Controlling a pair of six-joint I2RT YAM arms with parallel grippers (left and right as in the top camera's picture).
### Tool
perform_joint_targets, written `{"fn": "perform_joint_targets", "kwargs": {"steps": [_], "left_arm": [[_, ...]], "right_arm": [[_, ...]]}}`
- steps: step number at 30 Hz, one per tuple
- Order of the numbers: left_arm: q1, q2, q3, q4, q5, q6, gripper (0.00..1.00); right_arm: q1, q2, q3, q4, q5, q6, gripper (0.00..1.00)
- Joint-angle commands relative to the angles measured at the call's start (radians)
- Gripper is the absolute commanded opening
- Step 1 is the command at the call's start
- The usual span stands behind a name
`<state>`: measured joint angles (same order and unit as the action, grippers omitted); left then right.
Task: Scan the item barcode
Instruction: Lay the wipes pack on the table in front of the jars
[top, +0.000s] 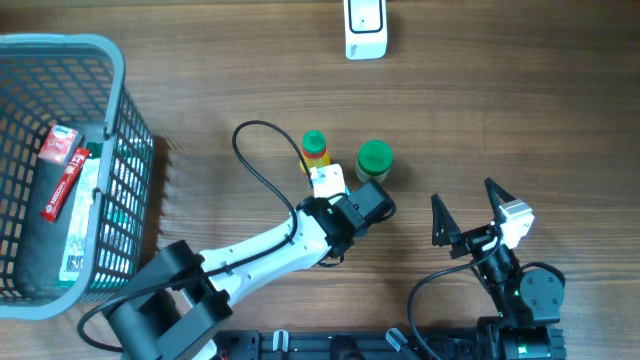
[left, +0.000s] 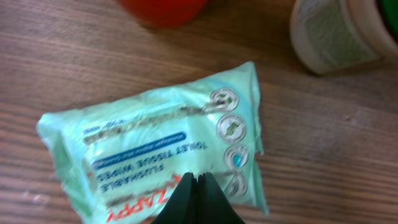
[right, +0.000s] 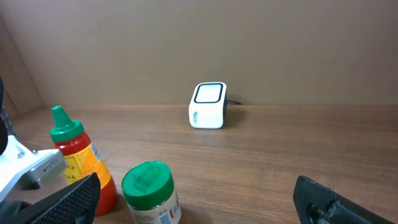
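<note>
My left jaws are clenched, tips together over the near edge of the wipes packet (left: 168, 149); I can't tell whether they pinch its film. It lies flat on the counter (left: 323, 155) under them. Upside down it reads "ZAPPY" and "FLUSHABLE TOILET TISSUE WIPES". It is pale green and crinkled. My right jaws stand released, holding nothing.

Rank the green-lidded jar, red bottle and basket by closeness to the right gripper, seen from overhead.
1. green-lidded jar, just left of the right gripper.
2. red bottle, left beyond the jar.
3. basket, far left edge.
</note>
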<state>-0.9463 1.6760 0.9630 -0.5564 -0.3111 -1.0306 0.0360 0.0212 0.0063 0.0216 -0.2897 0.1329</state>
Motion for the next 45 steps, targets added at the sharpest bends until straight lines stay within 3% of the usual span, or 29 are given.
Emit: {"fn": "perform_joint_targets", "kwargs": {"steps": [1, 13, 16, 18, 20, 22, 23, 26, 28, 31, 34, 39, 45], "left_arm": [[0.022, -0.004, -0.008, 0.051, -0.031, 0.005, 0.04], [0.091, 0.052, -0.013, 0.14, 0.034, 0.008, 0.04], [0.108, 0.053, -0.013, 0.173, 0.222, 0.162, 0.05], [0.122, 0.063, -0.013, 0.146, 0.279, 0.185, 0.06], [0.122, 0.064, -0.013, 0.145, 0.285, 0.185, 0.21], [0.122, 0.064, -0.013, 0.138, 0.293, 0.186, 0.43], [0.122, 0.063, -0.011, 0.139, 0.293, 0.186, 0.45], [0.121, 0.016, 0.027, 0.089, 0.291, 0.192, 0.37], [0.12, -0.044, 0.076, 0.02, 0.286, 0.259, 0.04], [0.119, -0.13, 0.111, -0.064, 0.232, 0.398, 0.04], [0.119, -0.097, 0.084, -0.098, 0.232, 0.5, 0.04], [0.091, 0.003, 0.019, -0.09, 0.266, 0.5, 0.04], [0.03, 0.051, -0.064, 0.033, 0.266, 0.5, 0.06]], "right_arm": [[0.001, -0.007, -0.001, 0.002, 0.005, -0.001, 1.0], [0.001, -0.007, -0.001, 0.002, 0.005, -0.001, 1.0], [0.001, -0.007, -0.001, 0.002, 0.005, -0.001, 1.0], [0.001, -0.007, -0.001, 0.002, 0.005, -0.001, 1.0], [0.001, -0.007, -0.001, 0.002, 0.005, -0.001, 1.0], [0.001, -0.007, -0.001, 0.002, 0.005, -0.001, 1.0], [0.001, -0.007, -0.001, 0.002, 0.005, -0.001, 1.0], [0.001, -0.007, -0.001, 0.002, 0.005, -0.001, 1.0], [0.001, -0.007, -0.001, 0.002, 0.005, -0.001, 1.0], [0.001, -0.007, -0.001, 0.002, 0.005, -0.001, 1.0], [0.001, -0.007, -0.001, 0.002, 0.005, -0.001, 1.0], [0.001, -0.007, -0.001, 0.002, 0.005, -0.001, 1.0], [0.001, -0.007, -0.001, 0.002, 0.005, -0.001, 1.0]]}}
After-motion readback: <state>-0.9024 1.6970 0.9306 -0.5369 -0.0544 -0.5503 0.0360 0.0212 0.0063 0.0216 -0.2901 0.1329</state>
